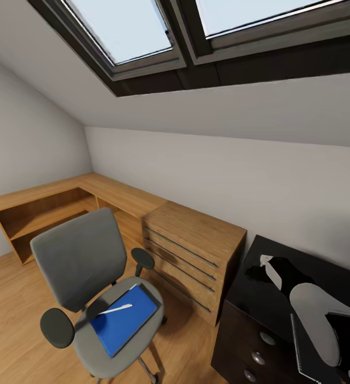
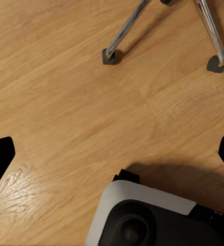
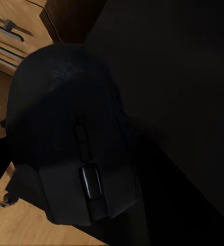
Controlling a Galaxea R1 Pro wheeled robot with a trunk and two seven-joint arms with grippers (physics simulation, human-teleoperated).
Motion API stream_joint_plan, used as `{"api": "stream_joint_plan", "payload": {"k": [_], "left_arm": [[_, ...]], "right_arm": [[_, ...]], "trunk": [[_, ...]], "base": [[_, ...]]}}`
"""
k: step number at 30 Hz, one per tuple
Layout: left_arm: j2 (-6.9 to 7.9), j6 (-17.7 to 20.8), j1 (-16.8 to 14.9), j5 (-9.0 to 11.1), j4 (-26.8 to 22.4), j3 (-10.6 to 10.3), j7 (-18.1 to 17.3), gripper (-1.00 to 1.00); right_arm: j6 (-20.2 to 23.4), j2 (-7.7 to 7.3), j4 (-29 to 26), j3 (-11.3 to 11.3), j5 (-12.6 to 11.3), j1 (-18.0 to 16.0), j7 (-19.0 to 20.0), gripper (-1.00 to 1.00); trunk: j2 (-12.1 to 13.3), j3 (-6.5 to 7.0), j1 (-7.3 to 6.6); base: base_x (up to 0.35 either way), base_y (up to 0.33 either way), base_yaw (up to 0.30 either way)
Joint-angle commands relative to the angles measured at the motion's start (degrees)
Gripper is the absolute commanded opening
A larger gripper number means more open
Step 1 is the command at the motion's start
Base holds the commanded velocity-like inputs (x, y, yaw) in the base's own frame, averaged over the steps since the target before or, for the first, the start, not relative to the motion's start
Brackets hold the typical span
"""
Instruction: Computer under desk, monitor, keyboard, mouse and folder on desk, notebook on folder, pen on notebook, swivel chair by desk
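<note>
The grey swivel chair [image 1: 81, 256] stands on the wooden floor left of the black desk [image 1: 260, 304]. On its seat lies the blue folder [image 1: 124, 322], and the whitish pen [image 1: 116, 309] rests across it. My right gripper [image 1: 263, 269] hangs over the desk's near corner, shut on the black mouse [image 3: 70, 133]; its fingers barely stand out from the black behind them. A dark notebook [image 1: 302, 346] with a ringed edge lies on the desk, partly under my right arm. My left gripper [image 2: 112, 154] is open, facing the floor near the chair's chrome legs [image 2: 123, 35].
A wooden drawer chest [image 1: 196, 250] stands between chair and desk. Low wooden shelving [image 1: 52, 208] runs along the far wall and corner. The ceiling slopes low with skylights above. My own base [image 2: 142, 215] sits just below the left gripper.
</note>
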Motion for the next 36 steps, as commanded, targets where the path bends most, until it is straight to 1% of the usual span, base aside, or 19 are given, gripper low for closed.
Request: {"api": "stream_joint_plan", "payload": {"k": [1,7,11,14,24,26,31,36], "left_arm": [[0.00,-0.15,-0.02,0.56,0.03,-0.51,-0.13,1.00],[-0.14,-0.09,-0.03,0.45,0.03,-0.61,-0.24,1.00],[-0.16,-0.15,-0.04,0.39,0.03,-0.62,-0.25,1.00],[-0.16,-0.17,-0.03,0.38,0.03,-0.61,-0.25,1.00],[-0.16,-0.29,-0.04,0.38,0.03,-0.61,-0.33,1.00],[-0.16,-0.31,-0.01,0.38,0.03,-0.61,-0.36,1.00],[-0.18,-0.41,-0.02,0.38,0.03,-0.59,-0.41,1.00],[-0.23,-0.43,-0.04,0.36,0.03,-0.62,-0.42,1.00]], "right_arm": [[0.25,0.11,-0.08,-0.27,-0.34,-0.02,-0.02,-1.00],[-0.46,0.25,0.01,-0.35,-0.35,-0.01,0.03,-1.00],[-2.90,0.28,0.21,-0.35,-0.41,-0.02,-0.05,-1.00],[-3.70,0.24,0.25,-0.35,-0.45,-0.04,-0.07,-1.00],[-3.87,0.29,0.27,-0.41,-0.83,-0.05,-0.20,-1.00],[-3.77,0.29,0.27,-0.51,-1.19,-0.06,-0.21,-1.00],[-3.63,0.22,0.24,-0.75,-3.86,-0.05,-0.22,-1.00],[-3.62,0.15,0.20,-0.81,-4.58,-0.06,-0.22,-1.00]], "trunk": [[-0.06,-0.08,0.01],[-0.06,-0.08,0.01],[-0.06,-0.08,0.01],[-0.06,-0.08,0.01],[-0.06,-0.08,0.01],[-0.06,-0.08,0.01],[-0.06,-0.08,0.01],[-0.06,-0.08,0.01]], "base": [[0.000,0.000,-0.255],[-0.025,0.000,-0.261],[-0.246,0.000,-0.263],[-0.273,0.000,-0.263],[-0.042,0.000,-0.263],[-0.004,0.000,-0.263],[-0.001,0.000,-0.263],[0.000,0.000,-0.263]]}}
